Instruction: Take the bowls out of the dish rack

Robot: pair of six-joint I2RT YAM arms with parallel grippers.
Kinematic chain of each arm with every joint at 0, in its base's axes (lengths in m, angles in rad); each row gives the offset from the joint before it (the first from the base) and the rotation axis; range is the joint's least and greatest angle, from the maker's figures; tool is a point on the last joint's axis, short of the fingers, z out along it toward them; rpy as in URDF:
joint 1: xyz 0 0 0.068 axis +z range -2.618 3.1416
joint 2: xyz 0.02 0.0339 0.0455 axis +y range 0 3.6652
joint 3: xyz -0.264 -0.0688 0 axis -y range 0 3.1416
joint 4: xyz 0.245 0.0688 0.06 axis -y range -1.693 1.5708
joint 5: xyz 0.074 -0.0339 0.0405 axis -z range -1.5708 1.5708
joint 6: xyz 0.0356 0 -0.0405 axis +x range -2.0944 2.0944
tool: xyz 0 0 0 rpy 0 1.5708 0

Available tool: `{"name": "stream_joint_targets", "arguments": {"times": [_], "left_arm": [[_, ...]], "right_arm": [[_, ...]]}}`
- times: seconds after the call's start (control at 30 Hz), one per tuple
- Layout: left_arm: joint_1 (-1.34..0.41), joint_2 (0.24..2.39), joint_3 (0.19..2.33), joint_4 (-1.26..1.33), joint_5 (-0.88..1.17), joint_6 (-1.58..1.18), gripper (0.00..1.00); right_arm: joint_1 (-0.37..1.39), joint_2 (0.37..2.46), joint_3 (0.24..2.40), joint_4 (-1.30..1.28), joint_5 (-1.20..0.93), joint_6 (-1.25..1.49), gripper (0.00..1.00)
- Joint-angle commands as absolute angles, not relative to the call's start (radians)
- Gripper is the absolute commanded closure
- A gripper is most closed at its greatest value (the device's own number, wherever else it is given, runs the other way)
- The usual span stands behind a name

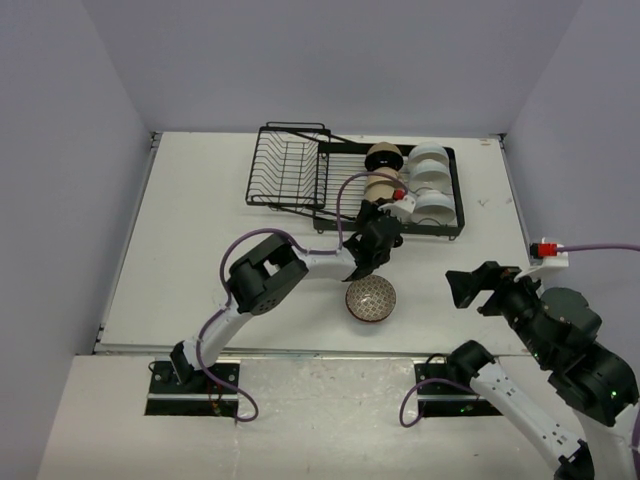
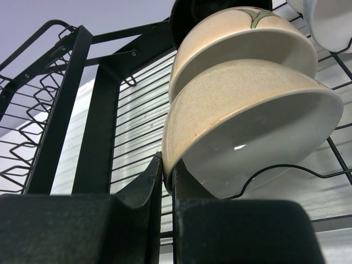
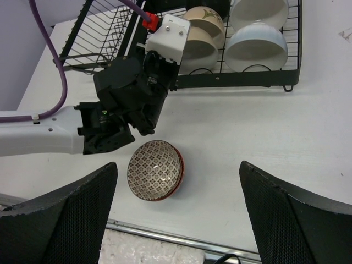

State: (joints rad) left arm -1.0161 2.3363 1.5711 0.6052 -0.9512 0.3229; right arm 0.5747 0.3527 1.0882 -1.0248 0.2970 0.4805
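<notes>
Pickup: left gripper (image 2: 168, 168) clamped rim of beige speckled ceramic bowl (image 2: 242, 93) in black wire dish rack (image 1: 290, 165) | right gripper (image 3: 177, 165) gaped wide | next likely needed: lift clear of tines

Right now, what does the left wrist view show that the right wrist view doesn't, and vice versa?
Left wrist only: a close-up of the left gripper, its fingertips straddling the rim of the front beige bowl. Right wrist only: the patterned bowl on the table, and the open right gripper. Both: the rack and the beige bowls.
</notes>
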Motion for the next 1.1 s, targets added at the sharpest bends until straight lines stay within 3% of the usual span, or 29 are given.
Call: {"name": "stream_joint_targets", "arguments": {"times": [0.0, 0.27, 0.77, 0.97, 1.07], "left_arm": [[-1.052, 2.184, 1.577, 0.810, -1.000, 0.318, 1.00], [-1.066, 2.091, 1.532, 0.838, -0.976, 0.252, 1.00], [-1.078, 2.004, 1.476, 0.874, -0.876, 0.290, 1.00], [-1.094, 1.875, 1.492, 0.613, -0.870, 0.122, 1.00], [-1.097, 1.803, 1.566, 0.269, -0.818, -0.106, 1.00]], "right_arm": [[0.574, 0.360, 1.092, -1.003, 0.302, 0.462, 0.08], [0.572, 0.379, 1.081, -0.997, 0.313, 0.469, 0.01], [0.574, 0.379, 1.081, -0.996, 0.322, 0.474, 0.01], [0.574, 0.419, 1.046, -0.956, 0.324, 0.482, 0.01], [0.574, 0.480, 1.034, -0.911, 0.310, 0.491, 0.01]]}}
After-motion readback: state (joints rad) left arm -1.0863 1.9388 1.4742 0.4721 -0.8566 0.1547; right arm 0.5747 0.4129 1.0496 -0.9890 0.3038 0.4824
